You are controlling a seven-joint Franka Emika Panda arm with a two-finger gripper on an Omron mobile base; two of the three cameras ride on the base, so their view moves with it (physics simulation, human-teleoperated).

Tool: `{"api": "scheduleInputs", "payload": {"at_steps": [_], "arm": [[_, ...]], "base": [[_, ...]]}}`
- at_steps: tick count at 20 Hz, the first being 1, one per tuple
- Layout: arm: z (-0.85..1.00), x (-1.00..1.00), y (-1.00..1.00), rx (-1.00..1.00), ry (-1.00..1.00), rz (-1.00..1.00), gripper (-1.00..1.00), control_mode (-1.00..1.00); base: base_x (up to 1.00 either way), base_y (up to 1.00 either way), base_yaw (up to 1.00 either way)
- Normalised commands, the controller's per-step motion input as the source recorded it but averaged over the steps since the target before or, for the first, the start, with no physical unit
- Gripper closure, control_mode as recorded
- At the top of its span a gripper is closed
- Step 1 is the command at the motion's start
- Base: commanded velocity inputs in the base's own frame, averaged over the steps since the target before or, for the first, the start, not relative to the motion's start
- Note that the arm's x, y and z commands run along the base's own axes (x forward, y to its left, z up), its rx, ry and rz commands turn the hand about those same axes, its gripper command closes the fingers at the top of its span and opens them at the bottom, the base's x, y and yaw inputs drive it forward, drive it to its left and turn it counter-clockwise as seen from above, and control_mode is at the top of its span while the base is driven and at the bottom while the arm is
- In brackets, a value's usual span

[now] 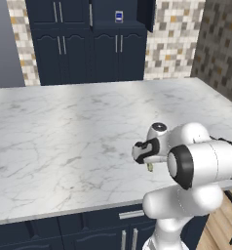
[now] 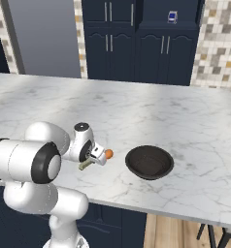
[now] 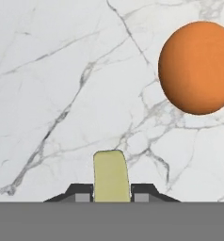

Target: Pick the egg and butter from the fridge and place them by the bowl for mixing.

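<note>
My gripper (image 3: 112, 194) is shut on the butter (image 3: 111, 176), an olive-yellow stick that pokes out between the two dark finger tips just above the marble counter. From the right base view the butter (image 2: 84, 164) shows under the hand, and in the left base view it (image 1: 149, 166) hangs below the wrist. The egg (image 3: 197, 67), an orange ball, lies on the counter close beside the hand; the right base view shows the egg (image 2: 108, 153) just left of the bowl (image 2: 149, 162). The bowl is wide, dark and stands near the counter's front edge. The fridge is out of view.
A white marble counter (image 1: 64, 136) spreads wide ahead of me. Dark blue cabinets (image 2: 137, 43) line the back wall with tiled panels (image 1: 174, 39) beside them. A dark stool (image 2: 219, 237) stands at the counter's front edge, toward the right, over wooden floor.
</note>
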Motion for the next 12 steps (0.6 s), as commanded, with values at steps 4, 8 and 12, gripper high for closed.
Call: {"api": "scheduleInputs", "payload": {"at_steps": [4, 8, 12], "arm": [[-0.21, 0.36, -0.01, 0.00, 0.00, -0.03, 1.00, -1.00], [-0.16, 0.27, -0.10, -0.01, 0.01, 0.00, 1.00, -1.00], [-0.28, 0.03, -0.24, -0.02, 0.00, 0.00, 1.00, -1.00]], "base": [[0.00, 0.00, 0.00], [0.00, 0.00, 0.00], [0.00, 0.00, 0.00]]}}
